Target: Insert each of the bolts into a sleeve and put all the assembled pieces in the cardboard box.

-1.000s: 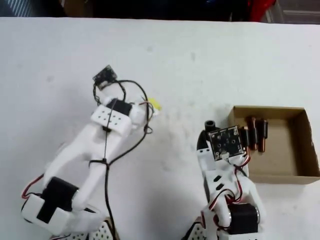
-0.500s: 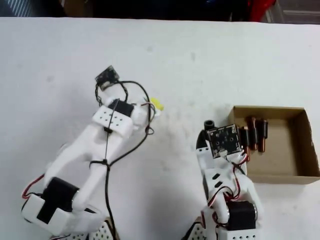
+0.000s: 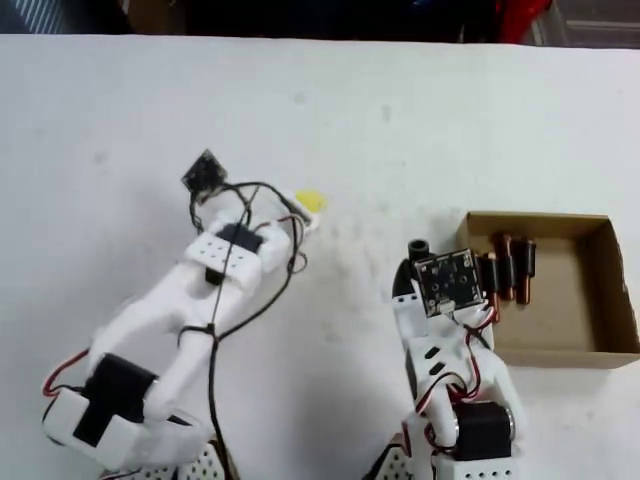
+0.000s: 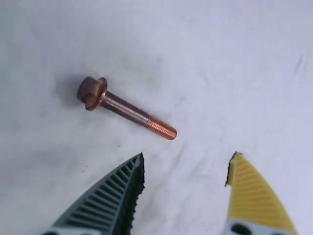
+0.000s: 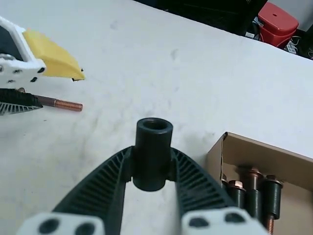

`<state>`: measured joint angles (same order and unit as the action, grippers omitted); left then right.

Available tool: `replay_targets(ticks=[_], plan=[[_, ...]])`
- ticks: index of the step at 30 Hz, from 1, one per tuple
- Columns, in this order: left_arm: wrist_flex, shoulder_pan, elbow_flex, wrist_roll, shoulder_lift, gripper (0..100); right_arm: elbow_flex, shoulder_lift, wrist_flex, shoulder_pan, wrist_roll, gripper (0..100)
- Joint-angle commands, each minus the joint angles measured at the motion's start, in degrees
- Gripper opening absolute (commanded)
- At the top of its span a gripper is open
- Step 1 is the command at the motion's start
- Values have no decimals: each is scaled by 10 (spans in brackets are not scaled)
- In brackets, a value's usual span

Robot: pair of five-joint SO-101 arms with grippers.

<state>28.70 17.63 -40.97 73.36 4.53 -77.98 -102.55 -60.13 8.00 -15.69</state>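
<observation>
A copper bolt (image 4: pixel 124 107) lies flat on the white table, just beyond my left gripper (image 4: pixel 186 156). That gripper is open, with its dark finger (image 4: pixel 117 196) and yellow finger (image 4: pixel 254 191) apart and nothing between them. From above, the left gripper (image 3: pixel 300 210) sits mid-table. My right gripper (image 5: pixel 152 157) is shut on an upright black sleeve (image 5: pixel 153 147), hollow end up. In the high view this sleeve (image 3: pixel 419 247) is just left of the cardboard box (image 3: pixel 545 355). The same bolt (image 5: pixel 58 103) lies beside the left gripper's dark finger (image 5: pixel 51 61).
Four assembled bolt-and-sleeve pieces (image 3: pixel 510 265) lie in the far left part of the box, also seen as assembled pieces (image 5: pixel 252 193) from the right wrist. A red container (image 5: pixel 276 22) stands off the table's far edge. White table surface stretches between the arms.
The left arm's wrist has turned and shifted, and its yellow finger now sits slightly farther up the table. The right arm nudged a little left with the sleeve, then held still.
</observation>
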Motion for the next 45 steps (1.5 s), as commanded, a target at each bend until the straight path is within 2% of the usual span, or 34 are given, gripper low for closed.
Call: replay_targets(ticks=[1,5,10,14,21,27,39,42,45], plan=[[-23,-22,4,31,3,290,5,-7,15,-3,0,20],[-25,-46,2,52,-12,290,5,-7,15,-3,0,20],[-73,-49,18,65,-94,290,5,-7,15,-3,0,20],[-42,-47,40,65,-108,277,5,-7,15,-3,0,20],[-33,-51,53,66,-112,15,4,-7,15,-3,0,20],[-33,-62,55,62,-113,105,4,-7,14,-3,0,20],[-56,-58,57,53,-136,109,4,-7,13,-3,0,20],[-36,-47,58,21,-116,109,4,-7,14,-3,-1,21],[-16,-36,58,18,-90,109,4,-7,15,-3,-1,21]])
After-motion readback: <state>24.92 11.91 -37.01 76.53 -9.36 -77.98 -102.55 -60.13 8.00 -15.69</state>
